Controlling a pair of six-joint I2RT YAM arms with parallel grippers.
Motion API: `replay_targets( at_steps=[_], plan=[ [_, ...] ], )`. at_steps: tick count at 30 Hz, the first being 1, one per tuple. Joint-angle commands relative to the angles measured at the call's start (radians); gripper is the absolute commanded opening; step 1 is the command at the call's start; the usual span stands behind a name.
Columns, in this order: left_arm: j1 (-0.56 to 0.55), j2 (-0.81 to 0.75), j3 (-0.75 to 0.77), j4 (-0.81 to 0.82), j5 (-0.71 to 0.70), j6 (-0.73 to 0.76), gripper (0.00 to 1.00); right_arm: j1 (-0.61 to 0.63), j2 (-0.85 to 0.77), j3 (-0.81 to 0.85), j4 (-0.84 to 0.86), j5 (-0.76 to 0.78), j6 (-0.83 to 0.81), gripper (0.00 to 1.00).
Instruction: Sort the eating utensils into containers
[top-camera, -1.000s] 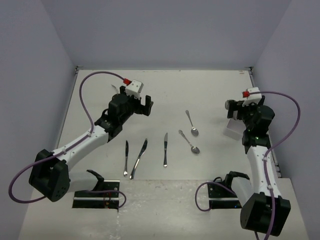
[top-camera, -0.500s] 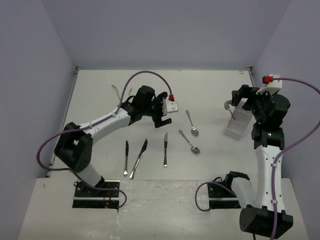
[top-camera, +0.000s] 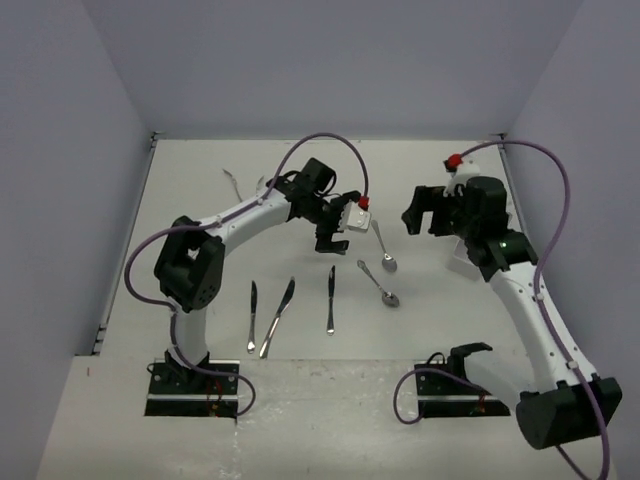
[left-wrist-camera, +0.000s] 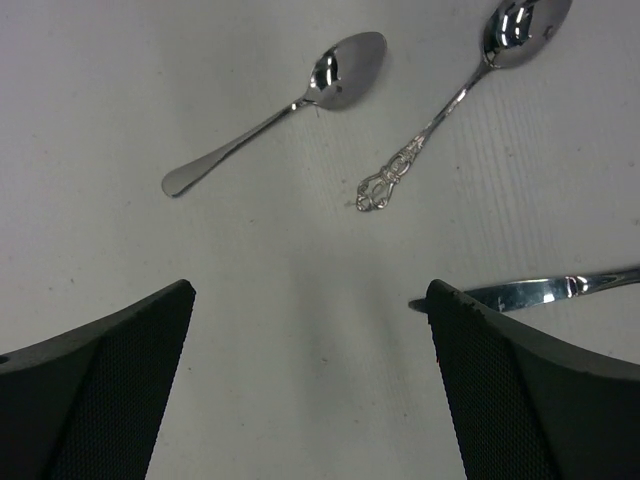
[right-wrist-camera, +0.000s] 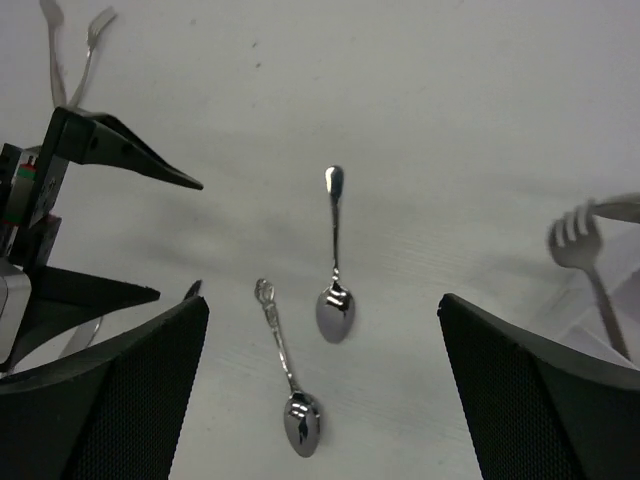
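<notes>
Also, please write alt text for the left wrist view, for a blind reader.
A plain spoon and an ornate spoon lie apart on the table, ahead of the open left gripper. A knife shows at the right edge, beside one dark finger.

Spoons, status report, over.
Left gripper open, empty, hovering just short of them. Right gripper open, empty, close by. Plain spoon and ornate spoon flat on table, untouched, nothing across them.

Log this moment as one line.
left gripper open, empty | right gripper open, empty | two shiny silver metal spoons between them | three silver table knives nearer bases
</notes>
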Motion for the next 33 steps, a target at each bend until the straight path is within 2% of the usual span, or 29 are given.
replay_targets(
  at_steps=[1,3,6,8,9,10,11,12,14,15,17,18,20,21,22,23,24,27,29,33],
  plan=[
    [0.011,-0.116,-0.089,0.01,-0.005,0.001,1.0,0.128,0.111,0.05,-0.046,0.089,-0.034,0.99],
    [0.032,-0.184,-0.146,0.055,-0.011,-0.045,1.0,0.174,0.216,0.068,-0.043,0.088,-0.054,0.99],
    [0.074,-0.316,-0.303,0.21,-0.01,-0.153,1.0,0.245,0.378,0.149,-0.077,0.201,-0.158,0.99],
    [0.083,-0.421,-0.432,0.374,-0.054,-0.266,1.0,0.265,0.45,0.21,-0.045,0.317,-0.308,0.99],
    [0.083,-0.45,-0.475,0.417,-0.072,-0.294,1.0,0.266,0.492,0.221,-0.002,0.353,-0.465,0.99],
    [0.083,-0.482,-0.547,0.495,-0.095,-0.344,1.0,0.267,0.5,0.211,0.135,0.37,-0.571,0.99],
    [0.085,-0.539,-0.577,0.528,-0.103,-0.366,1.0,0.262,0.499,0.194,0.217,0.361,-0.671,0.99],
    [0.085,-0.565,-0.63,0.555,-0.112,-0.387,1.0,0.257,0.487,0.18,0.288,0.329,-0.85,0.99],
    [0.085,-0.637,-0.669,0.597,-0.117,-0.437,1.0,0.208,0.484,0.235,0.325,0.197,-0.937,0.99],
    [0.086,-0.66,-0.687,0.599,-0.12,-0.449,1.0,0.182,0.487,0.331,0.283,-0.028,-1.012,0.99],
    [0.085,-0.72,-0.729,0.629,-0.14,-0.493,1.0,0.11,0.531,0.48,0.117,-0.313,-1.185,0.99],
    [0.085,-0.739,-0.746,0.622,-0.17,-0.506,1.0,0.101,0.554,0.522,0.051,-0.352,-1.25,0.99],
    [0.085,-0.792,-0.767,0.619,-0.201,-0.568,1.0,0.104,0.637,0.604,-0.142,-0.339,-1.39,0.99],
    [0.085,-0.808,-0.79,0.619,-0.223,-0.608,1.0,0.108,0.67,0.685,-0.286,-0.298,-1.515,0.99],
    [0.085,-0.824,-0.802,0.619,-0.227,-0.622,1.0,0.112,0.728,0.72,-0.345,-0.275,-1.566,0.99],
    [0.085,-0.85,-0.815,0.62,-0.233,-0.641,1.0,0.107,0.74,0.729,-0.379,-0.255,-1.623,0.99],
    [0.083,-0.86,-0.836,0.632,-0.261,-0.688,1.0,0.104,0.743,0.706,-0.403,-0.197,-1.751,0.99],
    [0.081,-0.874,-0.842,0.622,-0.296,-0.772,1.0,0.104,0.819,0.779,-0.524,-0.077,-1.844,0.99],
    [0.074,-0.865,-0.853,0.626,-0.319,-0.802,1.0,0.108,0.85,0.756,-0.526,-0.048,-1.946,0.99],
    [0.048,-0.829,-0.856,0.634,-0.346,-0.871,1.0,0.147,0.896,0.719,-0.497,0.043,-2.04,0.99]
  ],
)
